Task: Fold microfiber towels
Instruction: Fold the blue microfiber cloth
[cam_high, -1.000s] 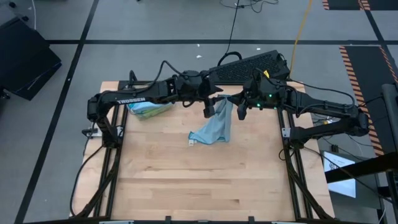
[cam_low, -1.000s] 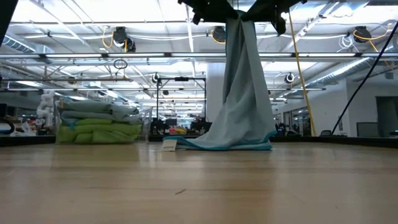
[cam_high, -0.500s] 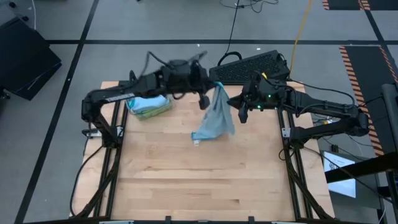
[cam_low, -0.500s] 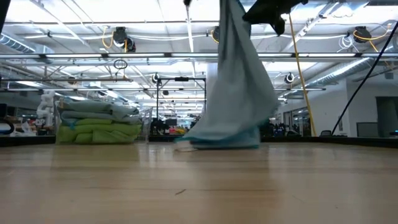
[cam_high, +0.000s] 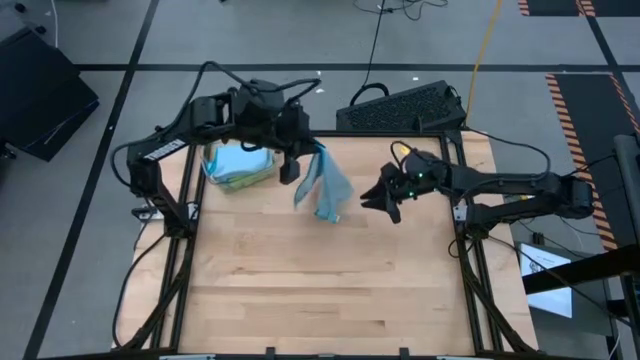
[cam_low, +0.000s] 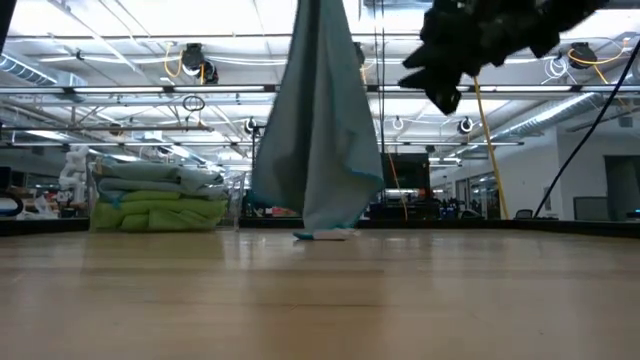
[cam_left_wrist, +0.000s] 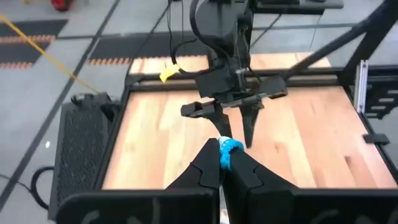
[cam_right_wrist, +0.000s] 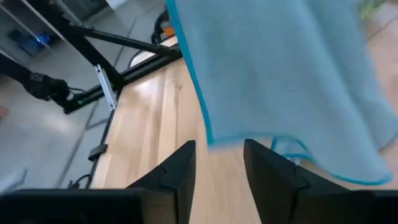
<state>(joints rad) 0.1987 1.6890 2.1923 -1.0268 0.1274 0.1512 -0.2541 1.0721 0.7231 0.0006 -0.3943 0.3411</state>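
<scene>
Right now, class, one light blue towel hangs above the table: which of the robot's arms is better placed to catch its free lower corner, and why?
Probably the right. The left hand is shut on the light blue towel, holding it up. The right hand is open, empty and beside the hanging cloth, facing it.

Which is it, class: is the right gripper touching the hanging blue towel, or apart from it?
Apart. The high view shows bare table between the right gripper and the blue towel, which hangs from the left gripper; the low view shows the same gap.
</scene>
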